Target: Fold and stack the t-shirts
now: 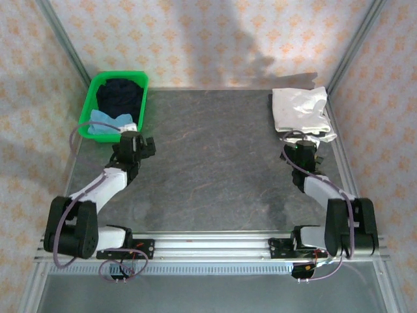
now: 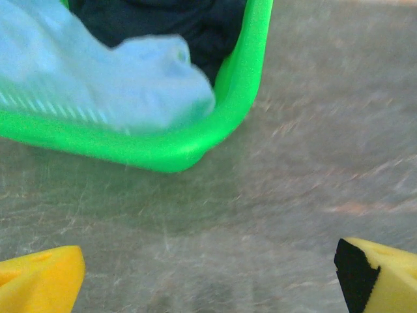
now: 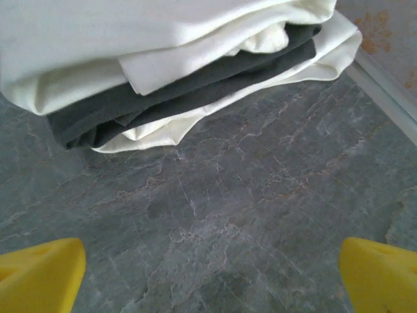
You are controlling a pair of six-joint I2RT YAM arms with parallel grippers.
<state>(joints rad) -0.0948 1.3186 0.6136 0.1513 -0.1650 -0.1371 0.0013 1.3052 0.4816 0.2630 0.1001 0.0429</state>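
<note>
A folded stack of t-shirts (image 1: 301,112) lies at the table's back right. An off-white shirt (image 3: 98,45) is on top, a dark grey one (image 3: 163,91) is under it, and more off-white cloth lies beneath. My right gripper (image 1: 301,149) (image 3: 208,277) is just in front of the stack, open, with bare table between its yellow fingertips (image 3: 39,274). A light blue shirt (image 2: 117,85) (image 1: 107,122) and a dark navy one (image 2: 163,26) (image 1: 120,94) lie crumpled in the green basket (image 2: 163,153). My left gripper (image 1: 132,142) (image 2: 208,280) hangs open near the basket's front right corner and holds nothing.
The green basket (image 1: 144,104) stands at the back left corner. Metal frame posts and patterned walls close in the table on three sides. A broad stretch of grey table (image 1: 215,156) lies between the two arms.
</note>
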